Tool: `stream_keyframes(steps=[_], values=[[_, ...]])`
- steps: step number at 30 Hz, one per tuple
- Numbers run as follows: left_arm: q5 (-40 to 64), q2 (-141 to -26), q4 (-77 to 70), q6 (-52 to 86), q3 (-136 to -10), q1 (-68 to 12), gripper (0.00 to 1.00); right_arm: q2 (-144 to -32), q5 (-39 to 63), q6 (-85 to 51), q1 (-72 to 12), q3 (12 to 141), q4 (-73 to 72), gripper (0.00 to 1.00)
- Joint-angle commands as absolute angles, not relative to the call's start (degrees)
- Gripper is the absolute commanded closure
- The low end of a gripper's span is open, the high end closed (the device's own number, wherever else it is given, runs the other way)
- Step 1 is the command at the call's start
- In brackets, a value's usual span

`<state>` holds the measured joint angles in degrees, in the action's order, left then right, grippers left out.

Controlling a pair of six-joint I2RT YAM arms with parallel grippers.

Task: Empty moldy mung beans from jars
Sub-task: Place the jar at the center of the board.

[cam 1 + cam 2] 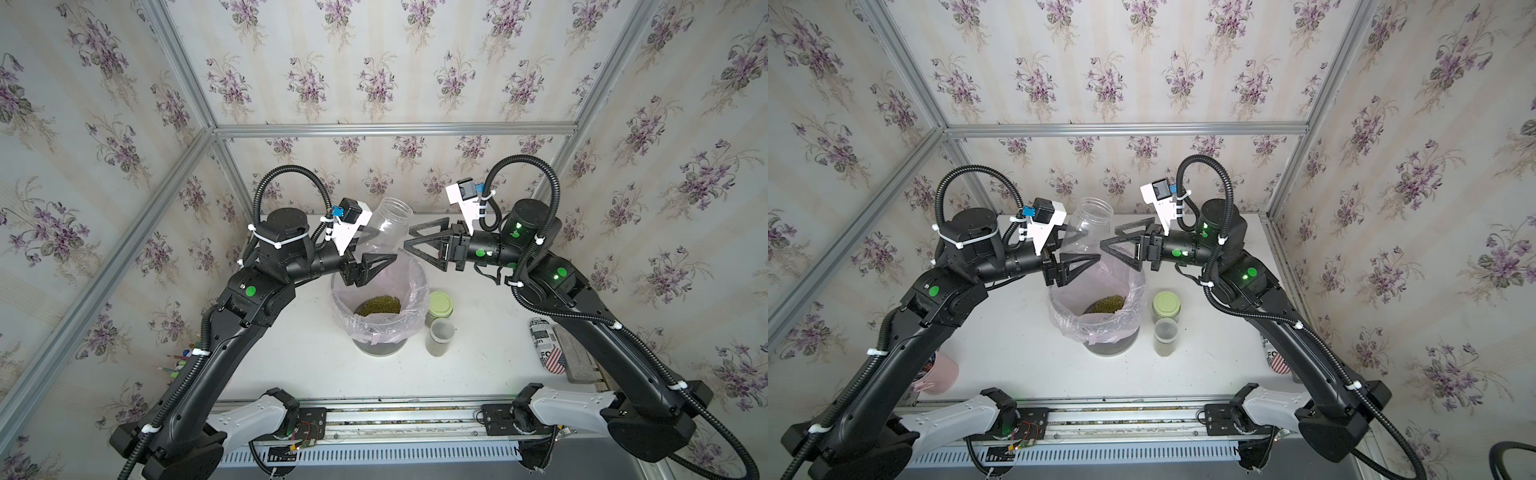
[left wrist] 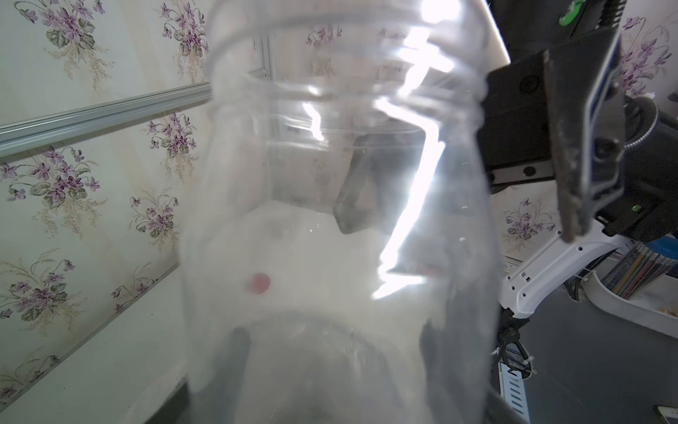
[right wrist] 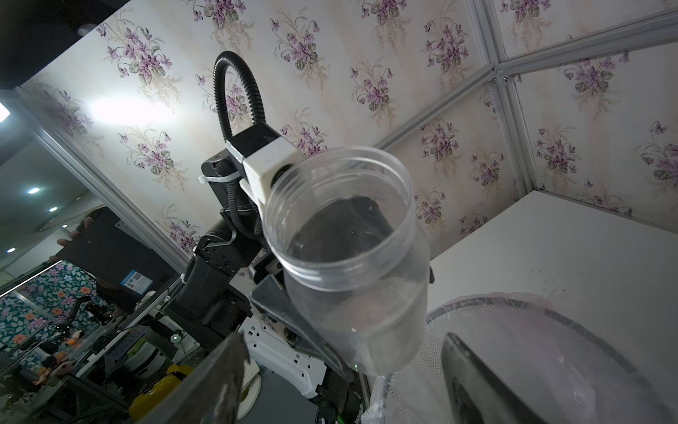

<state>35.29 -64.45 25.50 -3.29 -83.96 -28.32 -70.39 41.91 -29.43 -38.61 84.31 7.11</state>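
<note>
"Which arm has the jar?"

"The left gripper (image 1: 384, 244) is clamped round the clear jar (image 1: 388, 224) low on its body. It holds the jar tilted above the bin (image 1: 380, 349), mouth up and toward the back wall. The jar looks empty to me."

"And the mung beans (image 1: 378, 306)?"

"They're heaped at the bottom of the bin, inside its pink liner."

"The other arm?"

"The right gripper (image 1: 409, 237) sits just beside the jar, jaws apart with nothing between them."

"Any more jars?"

"Two, on the counter (image 1: 478, 353) just beside the bin on the right arm's side. The green-lidded jar (image 1: 440, 305) is behind and the second jar (image 1: 441, 334) is close in front. I can't tell whether that one has a lid."
</note>
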Motion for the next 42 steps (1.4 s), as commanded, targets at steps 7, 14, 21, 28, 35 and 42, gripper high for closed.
stream_keyframes(steps=[7,14,21,28,35,42], values=[[39.6,-64.7,18.0,3.2,-83.0,-28.3,0.66,-71.4,36.5,-28.2,-40.3,86.0,2.9,0.19],[40.9,-65.0,15.7,5.5,-82.2,-28.4,0.65,-73.8,36.4,-27.9,-42.3,87.3,0.1,0.19],[42.7,-65.6,13.3,7.8,-81.3,-28.3,0.65,-75.5,36.1,-27.3,-43.2,87.9,-2.2,0.18],[43.5,-65.6,12.2,9.0,-80.8,-28.4,0.65,-76.2,36.8,-27.6,-43.2,88.0,-4.1,0.20],[43.8,-65.6,11.4,9.5,-80.9,-28.4,0.63,-76.5,37.5,-28.3,-43.2,87.6,-5.4,0.28],[43.5,-65.6,11.3,9.6,-80.9,-28.4,0.56,-76.2,37.1,-28.1,-43.2,87.4,-5.2,0.38]])
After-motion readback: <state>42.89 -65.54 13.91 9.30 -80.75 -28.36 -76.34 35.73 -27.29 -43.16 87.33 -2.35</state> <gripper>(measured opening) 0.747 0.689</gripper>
